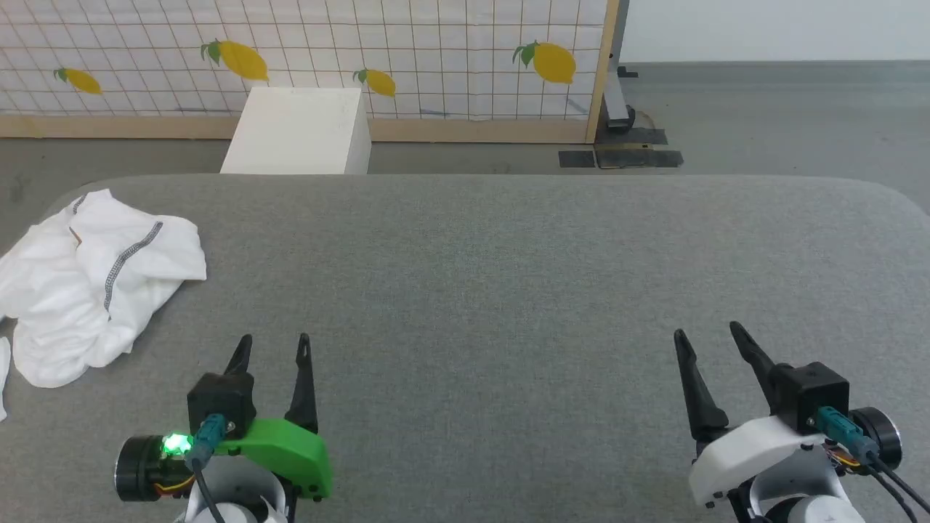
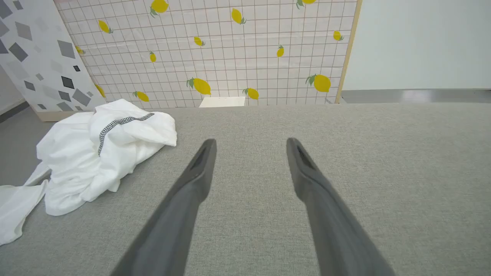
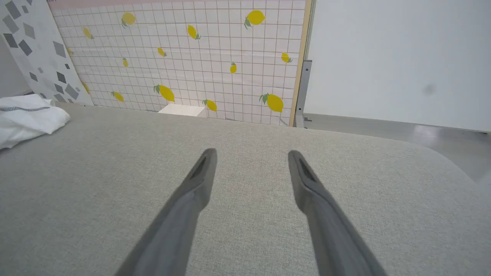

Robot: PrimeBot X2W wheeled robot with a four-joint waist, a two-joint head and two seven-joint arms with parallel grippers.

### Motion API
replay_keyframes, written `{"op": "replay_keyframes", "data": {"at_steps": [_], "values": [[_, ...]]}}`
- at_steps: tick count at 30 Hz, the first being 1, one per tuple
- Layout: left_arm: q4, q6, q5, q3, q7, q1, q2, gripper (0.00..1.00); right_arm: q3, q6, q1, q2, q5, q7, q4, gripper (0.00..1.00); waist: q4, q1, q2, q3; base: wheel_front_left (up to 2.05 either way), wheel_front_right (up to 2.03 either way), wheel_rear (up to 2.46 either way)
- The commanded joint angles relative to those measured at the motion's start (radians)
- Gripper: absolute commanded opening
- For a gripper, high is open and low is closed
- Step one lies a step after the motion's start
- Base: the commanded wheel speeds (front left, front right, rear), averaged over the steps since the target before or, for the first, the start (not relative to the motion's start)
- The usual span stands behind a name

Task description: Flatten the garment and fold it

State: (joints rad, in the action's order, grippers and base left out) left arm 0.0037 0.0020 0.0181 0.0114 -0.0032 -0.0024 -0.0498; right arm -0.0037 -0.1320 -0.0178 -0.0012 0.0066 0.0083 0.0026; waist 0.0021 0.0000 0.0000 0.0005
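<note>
Both pairs of fingers spread wide, nothing between them: left gripper (image 1: 275, 340) and right gripper (image 1: 707, 330) hover over the bare grey table (image 1: 508, 276). The garment (image 1: 94, 283) lies crumpled up and to the left of the left fingers, well apart from the right ones, one part spilling over the table's edge. The risk, I'd say: a blind pinch catches several layers, or a tug drags the heap overboard.
</note>
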Motion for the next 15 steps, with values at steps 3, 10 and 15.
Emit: {"op": "replay_keyframes", "data": {"at_steps": [3,10,15], "values": [[0.010,0.012,0.006,0.009,-0.013,-0.008,0.000,1.00,-0.003,0.000,0.003,0.000,0.000,-0.015,0.001,1.00,0.006,0.0000,0.0000,0.001,0.00,0.00,0.00],[0.025,0.025,0.017,0.020,-0.028,-0.016,-0.002,1.00,-0.004,0.000,0.002,0.000,0.000,-0.029,0.001,1.00,0.035,0.0000,0.0000,0.002,0.00,0.00,0.00],[0.033,0.036,0.026,0.024,-0.039,-0.018,-0.005,1.00,-0.005,0.000,0.001,0.000,0.000,-0.039,0.002,1.00,0.068,0.0000,0.0000,0.003,0.00,0.00,0.00]]}}
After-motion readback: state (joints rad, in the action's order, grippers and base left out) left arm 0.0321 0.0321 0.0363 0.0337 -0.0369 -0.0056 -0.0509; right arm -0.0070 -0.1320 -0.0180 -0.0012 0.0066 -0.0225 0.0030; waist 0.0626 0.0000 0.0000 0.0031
